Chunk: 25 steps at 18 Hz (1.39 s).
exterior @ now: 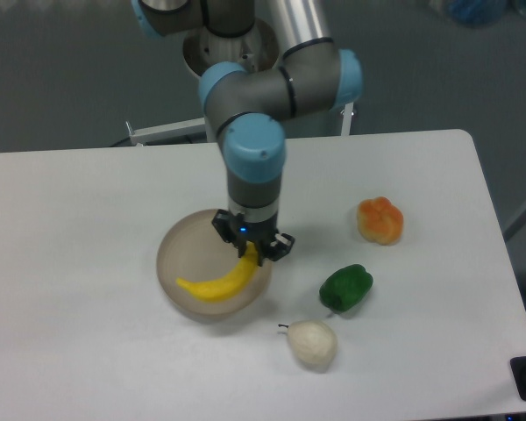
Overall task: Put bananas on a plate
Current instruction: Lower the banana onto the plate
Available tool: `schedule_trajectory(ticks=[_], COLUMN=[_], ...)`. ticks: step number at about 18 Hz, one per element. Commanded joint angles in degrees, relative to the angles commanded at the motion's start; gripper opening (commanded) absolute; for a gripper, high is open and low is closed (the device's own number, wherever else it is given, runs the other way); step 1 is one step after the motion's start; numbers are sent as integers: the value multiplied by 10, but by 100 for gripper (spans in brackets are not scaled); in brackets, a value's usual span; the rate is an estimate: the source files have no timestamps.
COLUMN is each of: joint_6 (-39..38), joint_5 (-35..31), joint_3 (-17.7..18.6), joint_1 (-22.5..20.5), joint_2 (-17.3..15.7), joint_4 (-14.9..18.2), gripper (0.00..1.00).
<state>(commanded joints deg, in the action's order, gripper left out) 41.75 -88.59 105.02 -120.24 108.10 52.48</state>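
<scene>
The bright-yellow curved banana (217, 283) hangs over the round beige-grey plate (177, 254), which sits left of the table's middle. My gripper (251, 254) points straight down above the plate's right side and is shut on the banana's upper right end. The banana slopes down to the left, its free end low over the plate's front part. I cannot tell whether that end touches the plate. The gripper and arm hide part of the plate's right rim.
A green bell pepper (345, 288) lies right of the plate. A whitish pear (312, 344) lies in front of it near the table's front. An orange bell pepper (380, 219) lies further right. The table's right edge runs near the orange pepper.
</scene>
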Motion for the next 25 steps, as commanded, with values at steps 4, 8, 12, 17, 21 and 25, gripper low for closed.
schedule_trajectory(ticks=[4,8,12,17,21,25], joint_6=[-48,-52,-46,-44,-45,-47], joint_5=[1,-1,-1,-1,-4,-5], joint_3=[6,10,26,29,28,26], joint_1=[6,7,6,7,6,7], joint_2=[16,17,17,18,32,45], joint_4=[-7,-6,-8,-8,-14,-22], gripper=[32,32,32,32,33,33])
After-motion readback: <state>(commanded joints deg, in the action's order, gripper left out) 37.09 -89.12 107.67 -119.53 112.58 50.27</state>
